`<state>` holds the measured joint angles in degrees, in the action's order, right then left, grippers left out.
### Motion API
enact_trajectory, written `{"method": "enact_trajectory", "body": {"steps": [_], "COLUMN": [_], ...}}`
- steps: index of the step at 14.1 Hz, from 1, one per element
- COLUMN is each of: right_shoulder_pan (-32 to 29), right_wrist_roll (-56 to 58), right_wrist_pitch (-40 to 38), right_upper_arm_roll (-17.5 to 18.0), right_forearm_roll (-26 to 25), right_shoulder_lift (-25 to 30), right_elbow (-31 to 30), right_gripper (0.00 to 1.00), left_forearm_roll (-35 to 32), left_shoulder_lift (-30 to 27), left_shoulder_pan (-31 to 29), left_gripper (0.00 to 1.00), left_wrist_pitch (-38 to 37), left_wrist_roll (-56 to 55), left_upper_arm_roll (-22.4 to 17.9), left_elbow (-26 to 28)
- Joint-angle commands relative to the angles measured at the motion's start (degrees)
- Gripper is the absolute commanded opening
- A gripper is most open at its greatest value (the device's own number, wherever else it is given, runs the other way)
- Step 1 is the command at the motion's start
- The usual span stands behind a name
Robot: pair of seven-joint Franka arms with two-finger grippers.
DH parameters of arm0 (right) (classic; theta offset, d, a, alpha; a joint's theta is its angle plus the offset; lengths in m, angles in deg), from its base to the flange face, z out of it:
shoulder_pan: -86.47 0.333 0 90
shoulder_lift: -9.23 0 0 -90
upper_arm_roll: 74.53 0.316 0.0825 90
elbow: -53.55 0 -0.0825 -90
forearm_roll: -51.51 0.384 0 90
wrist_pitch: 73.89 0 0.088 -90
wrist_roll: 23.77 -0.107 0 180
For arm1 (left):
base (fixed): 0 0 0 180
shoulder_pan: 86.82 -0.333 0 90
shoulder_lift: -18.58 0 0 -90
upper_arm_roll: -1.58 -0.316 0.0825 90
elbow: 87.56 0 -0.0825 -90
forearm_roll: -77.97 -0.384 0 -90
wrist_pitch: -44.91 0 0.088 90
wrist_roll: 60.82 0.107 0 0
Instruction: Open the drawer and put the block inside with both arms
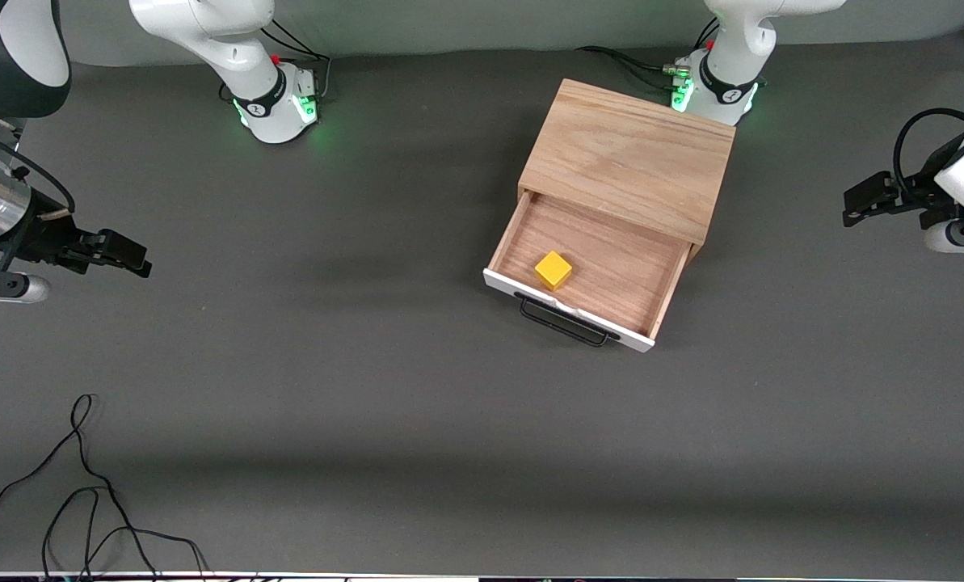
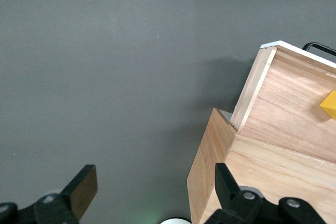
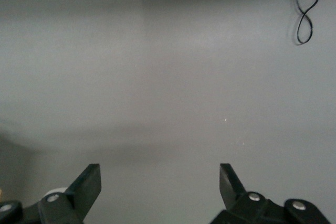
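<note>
The drawer [image 1: 603, 263] of the light oak cabinet [image 1: 631, 158] is pulled open, its white front and black bar handle [image 1: 566, 321] facing the front camera. The yellow block [image 1: 553, 270] lies inside it, close to the front panel. The left wrist view shows the drawer [image 2: 286, 106] and a corner of the block [image 2: 329, 105]. My left gripper [image 1: 857, 206] is open and empty, up in the air past the cabinet at the left arm's end of the table; it shows in its wrist view [image 2: 156, 184]. My right gripper [image 1: 130, 259] is open and empty over bare table at the right arm's end [image 3: 160, 184].
A loose black cable [image 1: 86, 493] lies on the grey table near the front camera at the right arm's end; it also shows in the right wrist view [image 3: 302, 11]. The two green-lit arm bases [image 1: 275, 101] stand along the table edge farthest from the front camera.
</note>
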<state>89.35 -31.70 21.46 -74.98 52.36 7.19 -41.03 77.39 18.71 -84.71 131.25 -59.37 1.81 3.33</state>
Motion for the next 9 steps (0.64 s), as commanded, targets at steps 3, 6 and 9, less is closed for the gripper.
{"method": "enact_trajectory", "body": {"steps": [3,6,9], "right_shoulder_pan": [-0.6,-0.9,-0.8], "right_wrist_roll": [0.0,1.9,2.1], "right_wrist_pitch": [-3.7,-3.9,-3.9], "right_upper_arm_roll": [1.9,1.2,1.2], "right_forearm_roll": [0.3,0.4,0.3], "right_shoulder_lift": [-2.2,-2.4,-2.7], "right_elbow": [5.0,5.2,5.2], "right_gripper": [1.00,1.00,1.00], "left_forearm_roll": [0.1,0.1,0.1], "left_shoulder_lift": [0.0,0.0,0.0], "left_shoulder_pan": [0.8,0.8,0.8], "left_gripper": [1.00,1.00,1.00], "left_wrist_pitch": [-0.6,-0.6,-0.6], "left_wrist_roll": [0.8,0.8,0.9], "left_upper_arm_roll": [-0.6,-0.6,-0.6], "left_elbow": [-0.5,-0.5,-0.5]}}
